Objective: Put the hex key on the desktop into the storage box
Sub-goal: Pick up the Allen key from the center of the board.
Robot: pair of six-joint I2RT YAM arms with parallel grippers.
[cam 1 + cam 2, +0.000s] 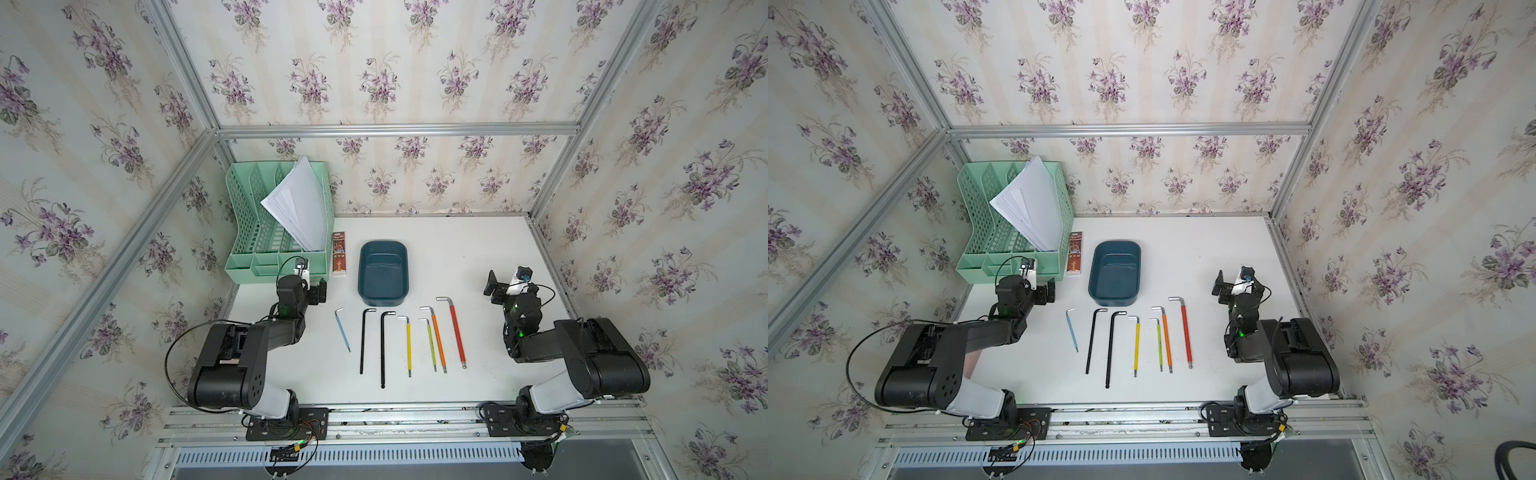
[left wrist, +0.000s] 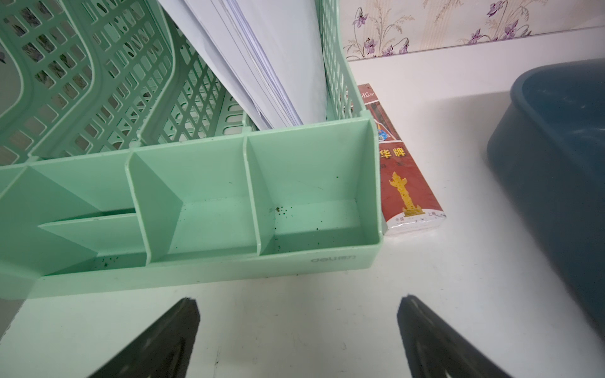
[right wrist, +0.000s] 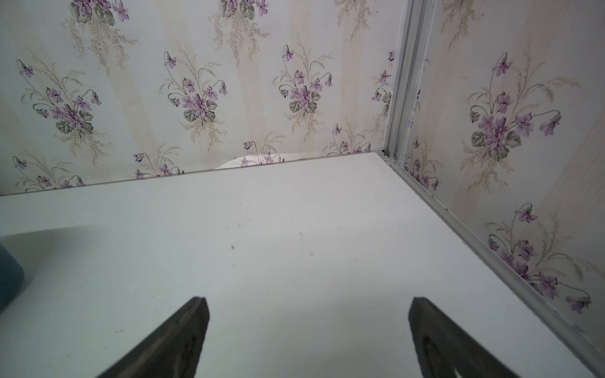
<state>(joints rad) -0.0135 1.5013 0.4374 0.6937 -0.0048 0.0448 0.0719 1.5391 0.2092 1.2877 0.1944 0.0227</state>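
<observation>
White is the tabletop, and seven hex keys lie on it in a row. All are outside the box, on the side of it nearer to the arm bases. From the robot's left to its right they are the blue key, the short black key, the long black key, the yellow key, the green key, the orange key and the red key. Each has its bent end toward the box and its shaft pointing toward the bases. The green and orange keys lie just beside each other; I cannot tell if they touch. The bent end of the short black key is near the box's front wall.

The box is dark teal with low walls. To its left a red pack lies flat, just beside a mint organizer in the far left corner. White papers lean in the organizer's right slot.

The left end effector is open. In the left wrist view its fingers stand wide apart above bare tabletop, in front of the organizer. The right end effector is open too, with its fingers wide apart above bare tabletop. In both top views it is well to the right of the red key.
</observation>
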